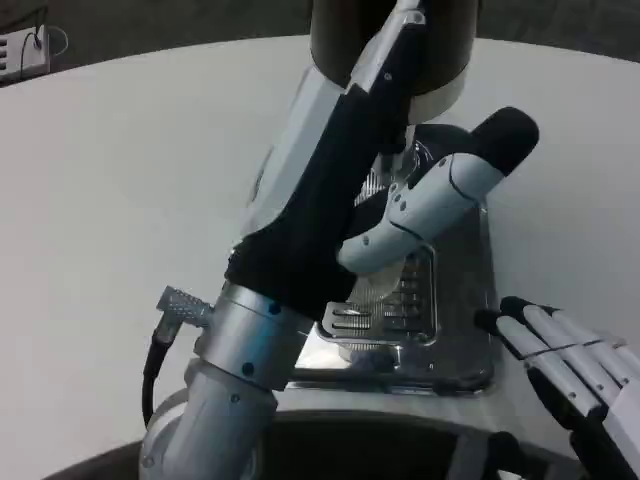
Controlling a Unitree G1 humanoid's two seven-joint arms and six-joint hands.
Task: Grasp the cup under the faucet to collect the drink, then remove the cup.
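Nearest the camera, the left forearm (235, 370) rises from the bottom edge and slants up and away, its silver cuff and black sleeve crossing over most of the drink station. Off to its right, low in the frame, the right hand (570, 365) rests with its fingers laid out straight and close together, tips pointing toward the station, holding nothing; I judge it to be waiting.

Beyond the cuff sits the shiny drip tray (420, 350), its slotted grate showing just under the left hand. The tray is there to catch spills beneath the faucet, so the cup should stand on it, yet the arm hides that spot and I cannot make out the cup itself.

Farther on, the left hand (420, 200) reaches in over the tray. One white finger with a black tip angles up to the right, the others stretch up toward the dispenser. Whether they close on the cup I cannot tell. Above the hand stands the dark dispenser body (440, 50), seemingly where the faucet hangs.
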